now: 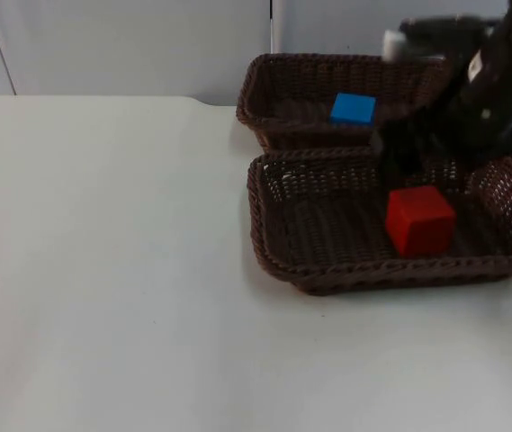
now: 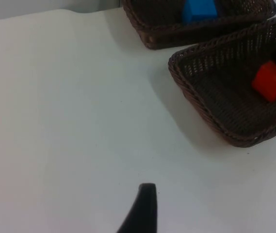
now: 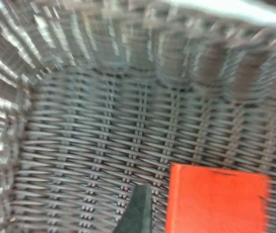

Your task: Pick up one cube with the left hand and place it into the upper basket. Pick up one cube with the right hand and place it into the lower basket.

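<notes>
A plain red cube (image 1: 419, 220), glossy and sharp-edged, sits on the woven floor of the lower basket (image 1: 278, 261), just below and in front of the right gripper (image 1: 408, 148); that pincer hangs over the basket's far rim, apart from the cube, and whether it is released or clenched cannot be told; in the right wrist view the red cube (image 3: 217, 199) lies just beside the black fingertip on dark wicker. A plain blue cube (image 1: 353, 109) rests in the upper basket (image 1: 256, 94), beyond the right gripper; both baskets are dark brown wicker, touching side by side. The left arm waits at the table's far left edge; no writing or label is legible on either cube.
</notes>
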Tool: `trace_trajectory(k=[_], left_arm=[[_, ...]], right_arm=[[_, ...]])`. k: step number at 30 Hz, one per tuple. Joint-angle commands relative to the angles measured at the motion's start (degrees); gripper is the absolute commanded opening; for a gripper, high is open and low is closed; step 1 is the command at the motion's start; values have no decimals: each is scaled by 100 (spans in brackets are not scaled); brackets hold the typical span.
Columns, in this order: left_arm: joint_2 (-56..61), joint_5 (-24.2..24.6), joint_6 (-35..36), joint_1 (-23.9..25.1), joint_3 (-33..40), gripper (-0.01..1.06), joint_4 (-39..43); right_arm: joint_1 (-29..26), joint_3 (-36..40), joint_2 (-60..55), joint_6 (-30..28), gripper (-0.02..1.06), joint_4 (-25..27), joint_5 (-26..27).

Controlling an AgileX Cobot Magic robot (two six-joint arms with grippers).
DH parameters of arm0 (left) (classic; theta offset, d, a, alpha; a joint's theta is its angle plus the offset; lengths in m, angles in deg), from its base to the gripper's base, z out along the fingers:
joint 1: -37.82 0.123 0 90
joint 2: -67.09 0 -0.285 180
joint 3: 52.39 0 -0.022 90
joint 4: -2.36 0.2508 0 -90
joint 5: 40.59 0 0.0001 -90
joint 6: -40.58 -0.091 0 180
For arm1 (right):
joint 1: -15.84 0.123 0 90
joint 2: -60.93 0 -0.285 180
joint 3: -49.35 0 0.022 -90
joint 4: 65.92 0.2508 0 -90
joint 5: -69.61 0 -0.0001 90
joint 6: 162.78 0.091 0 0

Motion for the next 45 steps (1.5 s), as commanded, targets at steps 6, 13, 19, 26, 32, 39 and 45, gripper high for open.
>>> trace_trajectory(k=[6,13,19,26,32,39,45], left_arm=[[35,-80,4,11,30,79,-20],[35,-80,4,11,30,79,-46],[35,-69,4,11,30,79,-45],[38,-12,-7,11,30,79,-35],[104,10,-35,11,30,79,-45],[730,10,-264,11,30,79,-45],[1253,77,-278,11,30,79,-25]], right_arm=[[4,-26,1026,-96,78,-26,-709],[4,-26,1479,-96,78,-26,-821],[20,124,1928,-96,78,-4,-843],[20,736,2669,-111,78,-4,-704],[20,1348,3408,-221,78,-4,-567],[20,2172,4272,-235,78,-4,-426],[20,2836,5132,-235,78,-4,-242]])
